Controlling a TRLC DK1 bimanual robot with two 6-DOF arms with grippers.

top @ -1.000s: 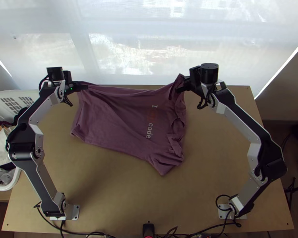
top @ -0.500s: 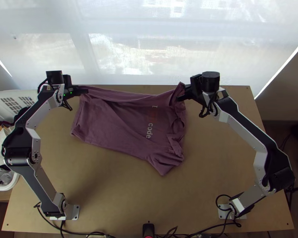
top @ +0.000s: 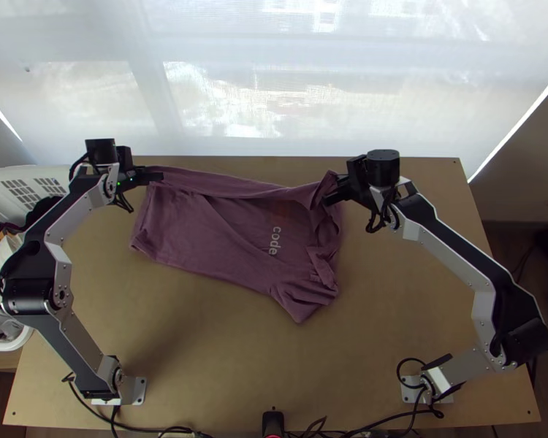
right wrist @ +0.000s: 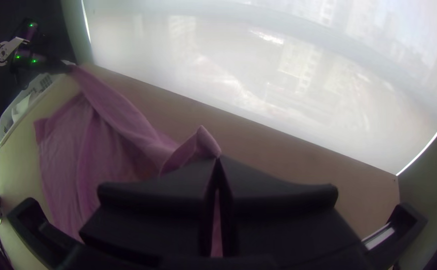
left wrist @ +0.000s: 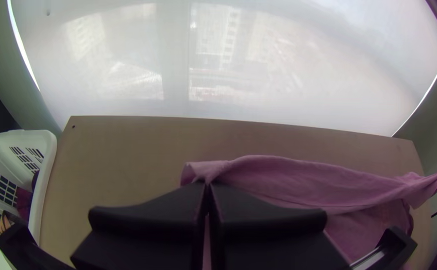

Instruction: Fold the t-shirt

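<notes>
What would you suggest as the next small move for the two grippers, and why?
I'd have the left gripper and right gripper carry the t-shirt's far side together toward its near edge: both pinch that side, one at each end, and its cloth slants over the front, while the near edge lies on the table.

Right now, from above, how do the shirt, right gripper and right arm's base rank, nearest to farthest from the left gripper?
1. Shirt, pinched in the left gripper.
2. Right gripper, across the shirt.
3. Right arm's base, lower right.
</notes>
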